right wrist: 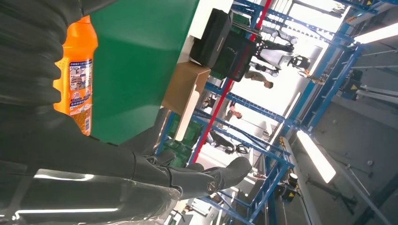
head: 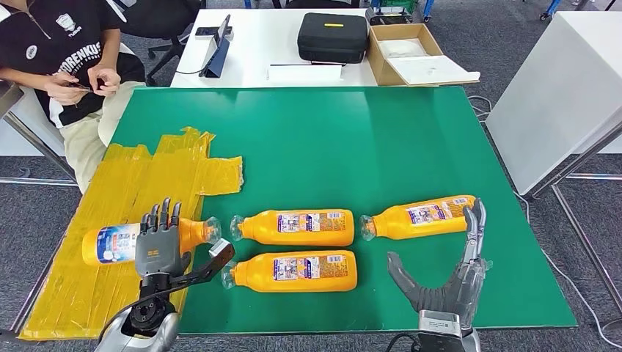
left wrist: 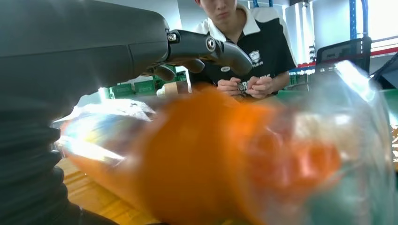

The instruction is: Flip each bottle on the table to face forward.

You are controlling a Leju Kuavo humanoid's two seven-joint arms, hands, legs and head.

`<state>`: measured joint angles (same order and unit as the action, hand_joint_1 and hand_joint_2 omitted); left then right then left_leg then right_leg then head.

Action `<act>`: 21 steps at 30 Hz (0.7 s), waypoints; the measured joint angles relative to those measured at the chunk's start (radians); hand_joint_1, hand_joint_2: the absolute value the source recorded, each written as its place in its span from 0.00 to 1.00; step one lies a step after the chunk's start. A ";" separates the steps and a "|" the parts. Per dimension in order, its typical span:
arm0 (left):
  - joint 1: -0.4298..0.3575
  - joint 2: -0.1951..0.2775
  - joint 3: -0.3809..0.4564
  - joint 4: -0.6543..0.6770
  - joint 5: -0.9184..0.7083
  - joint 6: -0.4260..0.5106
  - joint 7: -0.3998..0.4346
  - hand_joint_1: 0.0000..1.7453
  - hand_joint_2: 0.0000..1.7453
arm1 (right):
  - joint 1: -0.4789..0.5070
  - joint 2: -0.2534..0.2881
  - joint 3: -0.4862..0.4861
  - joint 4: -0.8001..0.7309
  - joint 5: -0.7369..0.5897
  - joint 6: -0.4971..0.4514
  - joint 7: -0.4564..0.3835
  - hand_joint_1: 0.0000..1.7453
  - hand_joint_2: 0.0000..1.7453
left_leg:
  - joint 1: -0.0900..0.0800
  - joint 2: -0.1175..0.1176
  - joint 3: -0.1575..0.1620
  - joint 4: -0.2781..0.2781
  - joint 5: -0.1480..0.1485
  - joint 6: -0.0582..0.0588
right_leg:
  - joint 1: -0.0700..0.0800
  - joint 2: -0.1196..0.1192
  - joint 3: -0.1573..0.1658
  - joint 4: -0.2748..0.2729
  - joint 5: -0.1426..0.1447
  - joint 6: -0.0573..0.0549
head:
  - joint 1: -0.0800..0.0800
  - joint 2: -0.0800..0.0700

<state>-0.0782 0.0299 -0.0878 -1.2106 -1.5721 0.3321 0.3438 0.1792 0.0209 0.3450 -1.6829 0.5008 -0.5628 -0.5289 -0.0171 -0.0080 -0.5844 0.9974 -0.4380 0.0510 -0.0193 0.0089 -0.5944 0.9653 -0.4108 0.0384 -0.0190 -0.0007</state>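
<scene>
Left hand (head: pixel 161 246): my fingers were open beside the leftmost bottle (head: pixel 110 243), not gripping it.
Right hand (head: pixel 447 275): open, holding nothing.
Risk: I judged that bottle could roll off the table (head: pixel 381 132) edge.

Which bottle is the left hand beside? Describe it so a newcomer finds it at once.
Find the green table, then the yellow tape patch at its left side. The bottle lying there beside the left hand shows a blue and white label; the other three show pale labels printed in orange and blue.

orange bottles (head: pixel 297 227), green table (head: pixel 352 139), yellow tape (head: pixel 139 191)
</scene>
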 joint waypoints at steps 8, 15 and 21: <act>0.018 0.041 -0.064 -0.094 0.000 -0.018 0.043 0.00 1.00 | 0.001 0.003 -0.001 0.005 0.000 0.000 -0.003 0.00 1.00 | 0.000 0.000 0.000 0.000 0.000 0.000 | 0.000 0.000 0.000 0.000 0.000 0.000 | 0.000 0.000; 0.019 0.083 -0.128 -0.190 0.000 -0.066 0.073 0.00 1.00 | 0.008 0.009 -0.002 0.005 0.008 -0.001 -0.001 0.00 1.00 | 0.000 0.000 0.000 0.000 0.000 0.000 | 0.000 0.000 0.000 0.000 0.000 0.000 | 0.000 0.000; 0.014 0.086 -0.144 -0.231 0.002 -0.040 0.019 0.00 1.00 | 0.018 0.017 -0.002 0.005 0.014 -0.011 0.009 0.00 1.00 | 0.000 0.000 0.000 0.000 0.000 0.000 | 0.000 0.000 0.000 0.000 0.000 0.000 | 0.000 0.000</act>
<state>-0.0637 0.1154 -0.2318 -1.4415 -1.5705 0.2921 0.3627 0.1967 0.0382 0.3433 -1.6777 0.5143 -0.5738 -0.5197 -0.0172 -0.0079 -0.5844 0.9974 -0.4381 0.0510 -0.0193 0.0090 -0.5948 0.9652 -0.4108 0.0384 -0.0190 -0.0008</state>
